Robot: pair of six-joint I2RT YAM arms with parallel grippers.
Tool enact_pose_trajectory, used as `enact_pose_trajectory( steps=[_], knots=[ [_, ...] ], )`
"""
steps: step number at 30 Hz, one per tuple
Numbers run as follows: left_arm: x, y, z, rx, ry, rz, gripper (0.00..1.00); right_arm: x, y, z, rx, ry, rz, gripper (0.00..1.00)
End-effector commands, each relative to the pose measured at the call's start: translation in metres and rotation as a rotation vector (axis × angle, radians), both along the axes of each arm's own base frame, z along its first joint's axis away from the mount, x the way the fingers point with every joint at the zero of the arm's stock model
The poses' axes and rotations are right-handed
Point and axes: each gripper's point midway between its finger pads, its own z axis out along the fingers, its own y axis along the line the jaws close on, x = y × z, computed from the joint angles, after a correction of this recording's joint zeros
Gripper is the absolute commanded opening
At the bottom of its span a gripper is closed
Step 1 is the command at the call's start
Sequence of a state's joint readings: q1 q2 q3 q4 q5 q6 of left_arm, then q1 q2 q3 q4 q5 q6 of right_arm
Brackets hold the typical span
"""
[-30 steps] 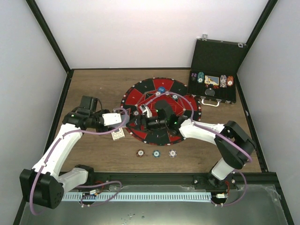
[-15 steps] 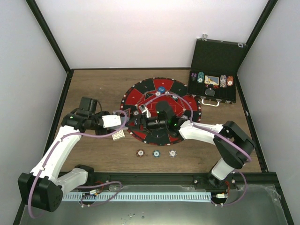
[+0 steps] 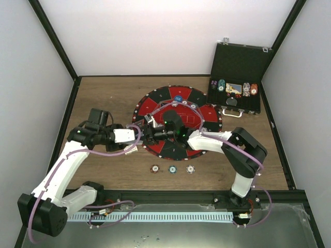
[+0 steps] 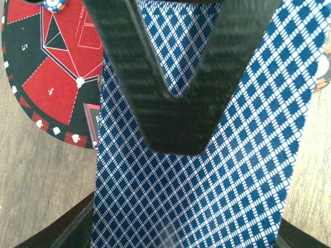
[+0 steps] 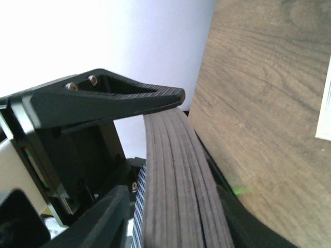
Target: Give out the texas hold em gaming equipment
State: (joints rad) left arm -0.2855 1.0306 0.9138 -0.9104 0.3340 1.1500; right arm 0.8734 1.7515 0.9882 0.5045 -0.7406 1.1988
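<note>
A deck of cards with blue-and-white checked backs (image 4: 196, 181) fills the left wrist view between my left gripper (image 4: 189, 235), which is shut on its side edges. In the right wrist view the deck (image 5: 176, 175) is edge-on and bowed. My right gripper (image 5: 173, 217) is open around its faces, with a gap on one side. Its finger (image 4: 170, 103) lies across the top card. Both grippers, left (image 3: 137, 135) and right (image 3: 148, 133), meet at the left rim of the mat (image 3: 194, 116). Three chips (image 3: 172, 169) lie in a row on the table.
One card (image 3: 130, 150) lies on the wood below the left gripper. A blue button disc (image 3: 177, 98) sits at the far side of the mat. The open black case (image 3: 235, 62) at the back right holds more chips (image 3: 227, 88). Black frame rails border the table.
My right gripper has moved left across the mat to the deck in the left gripper. The left gripper has barely moved. The chips and the loose card have not moved.
</note>
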Motion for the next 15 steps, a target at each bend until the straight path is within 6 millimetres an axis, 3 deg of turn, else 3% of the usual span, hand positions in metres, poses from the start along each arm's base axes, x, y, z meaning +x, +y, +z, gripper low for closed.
enact_pose_trajectory(
  steps=[1,3,4,5,6,8,11,15],
  knots=[
    [-0.004,-0.006,0.006,-0.017,-0.037,-0.045,0.05,-0.004,0.015,0.023,0.075,-0.016,0.030,0.34],
    [-0.007,-0.006,0.006,-0.016,-0.047,-0.068,0.09,-0.009,0.017,0.024,0.082,-0.013,0.039,0.20],
    [-0.009,-0.006,0.006,-0.014,-0.056,-0.085,0.17,-0.011,0.016,0.024,0.085,-0.010,0.042,0.16],
    [-0.012,-0.007,0.006,-0.011,-0.068,-0.108,0.35,-0.013,0.015,0.024,0.087,-0.006,0.044,0.11],
    [-0.014,-0.007,0.006,-0.007,-0.085,-0.131,0.60,-0.015,0.014,0.023,0.086,-0.002,0.046,0.09],
    [-0.016,-0.008,0.009,-0.009,-0.120,-0.158,0.82,-0.019,0.012,0.023,0.085,0.002,0.048,0.07],
    [-0.020,-0.011,0.019,-0.025,-0.176,-0.195,0.98,-0.026,0.007,0.021,0.081,0.005,0.054,0.07],
    [-0.029,-0.015,0.026,-0.051,-0.203,-0.247,1.00,-0.031,0.004,0.018,0.079,0.015,0.055,0.07]
  ],
)
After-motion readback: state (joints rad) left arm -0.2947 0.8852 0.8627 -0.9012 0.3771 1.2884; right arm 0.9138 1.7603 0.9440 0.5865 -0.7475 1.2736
